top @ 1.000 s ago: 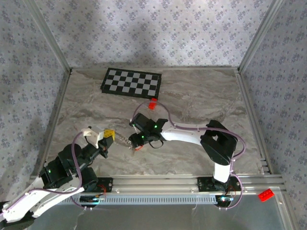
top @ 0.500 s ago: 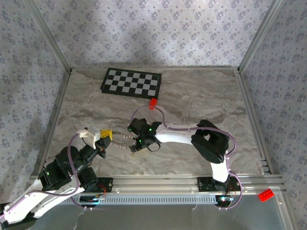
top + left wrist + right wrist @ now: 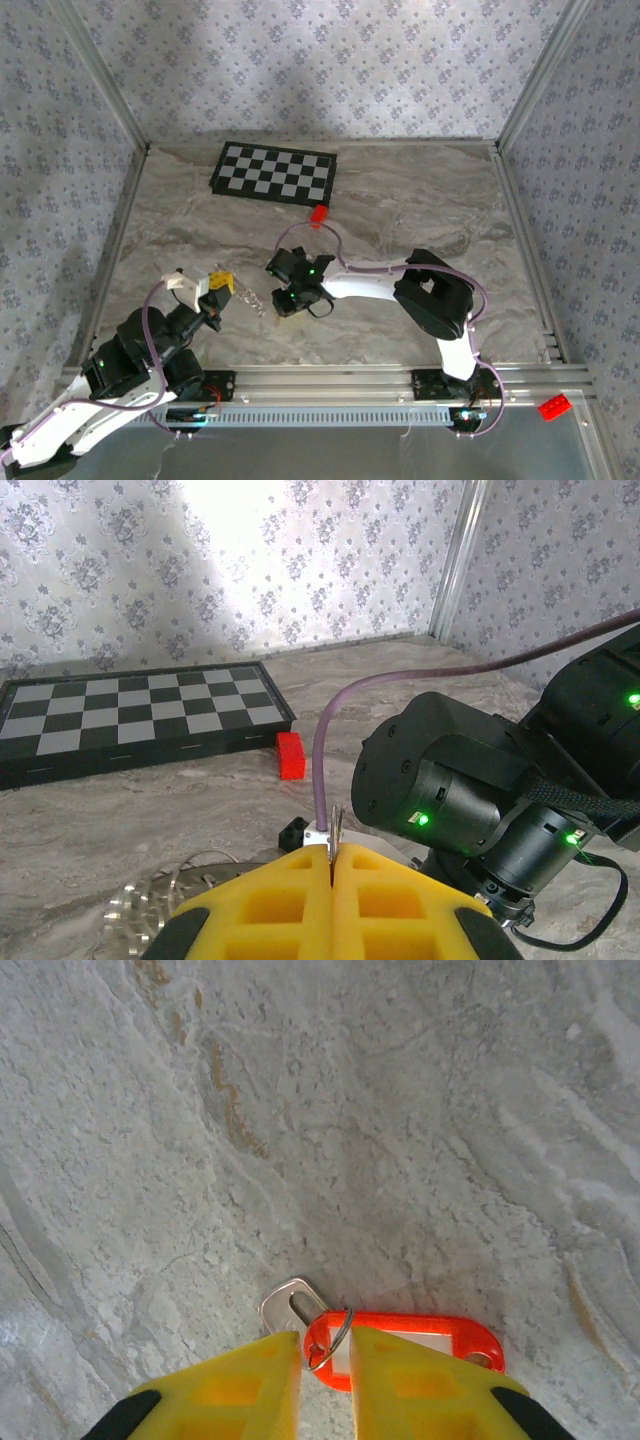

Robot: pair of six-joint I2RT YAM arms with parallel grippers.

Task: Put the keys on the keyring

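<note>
The keys lie flat on the marble: a red oblong tag with a pale middle, a small wire ring and a silvery key head. My right gripper stands over them, its yellow fingers drawn in to a narrow gap with the wire ring and the tag's end not yet pinched between. In the top view that gripper points down at the table's middle. My left gripper is shut, with a thin metal edge of the keyring between its pads. The keyring hangs from it toward the right gripper.
A checkerboard lies at the back, with a bright red block near its corner. The right gripper sits just ahead of the left fingers. The right arm's black wrist is close by. Another red block rests outside the frame.
The right gripper has come down toward the table and its fingers have narrowed onto the keys. The left gripper has stayed shut on the keyring and shifted slightly.
</note>
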